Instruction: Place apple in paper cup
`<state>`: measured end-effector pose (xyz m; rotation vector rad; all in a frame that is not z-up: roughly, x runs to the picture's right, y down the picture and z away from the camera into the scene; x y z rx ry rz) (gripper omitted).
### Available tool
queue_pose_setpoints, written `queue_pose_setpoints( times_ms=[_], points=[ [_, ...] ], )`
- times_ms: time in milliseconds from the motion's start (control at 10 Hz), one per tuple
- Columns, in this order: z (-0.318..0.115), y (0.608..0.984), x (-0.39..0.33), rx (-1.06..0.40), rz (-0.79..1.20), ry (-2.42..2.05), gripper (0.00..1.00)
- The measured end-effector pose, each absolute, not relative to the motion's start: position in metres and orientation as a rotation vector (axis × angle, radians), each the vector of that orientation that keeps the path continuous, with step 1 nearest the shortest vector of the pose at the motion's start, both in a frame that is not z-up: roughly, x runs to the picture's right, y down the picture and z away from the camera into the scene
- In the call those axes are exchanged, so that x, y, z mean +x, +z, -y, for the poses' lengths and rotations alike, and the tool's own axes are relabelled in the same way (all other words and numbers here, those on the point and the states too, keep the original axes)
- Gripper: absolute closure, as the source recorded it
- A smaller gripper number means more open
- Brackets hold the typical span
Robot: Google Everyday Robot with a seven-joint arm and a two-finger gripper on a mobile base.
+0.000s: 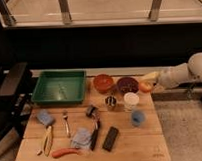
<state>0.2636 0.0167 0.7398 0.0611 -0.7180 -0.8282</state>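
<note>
The apple (144, 87) is small, round and yellow-orange. It is held at the tip of my gripper (147, 82), which is shut on it. The arm reaches in from the right edge of the camera view. The apple hangs above the table's back right corner, just right of a dark red bowl. The paper cup (131, 101) is white, upright and open. It stands on the wooden table (146, 143), in front of and a little left of the apple, with a gap between them.
A light-blue cup (138, 117) stands in front of the paper cup and a small metal cup (111, 102) to its left. An orange bowl (103, 83), dark red bowl (127, 84) and green tray (59, 87) line the back. Utensils, a black block (111, 138) and a carrot-like item (65, 152) lie at front left.
</note>
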Motion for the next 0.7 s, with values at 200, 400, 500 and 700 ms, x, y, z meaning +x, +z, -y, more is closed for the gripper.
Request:
queue_pose_setpoints(
  times_ms=[200,400,500,700],
  points=[
    [-0.022,0.752,0.253,0.055,0.75,-0.837,0.9],
    [-0.034,0.764,0.23,0.04,0.793,-0.855,0.69],
    [-0.038,0.769,0.219,0.034,0.81,-0.864,0.61],
    [-0.046,0.778,0.208,0.015,0.832,-0.872,0.39]
  ],
)
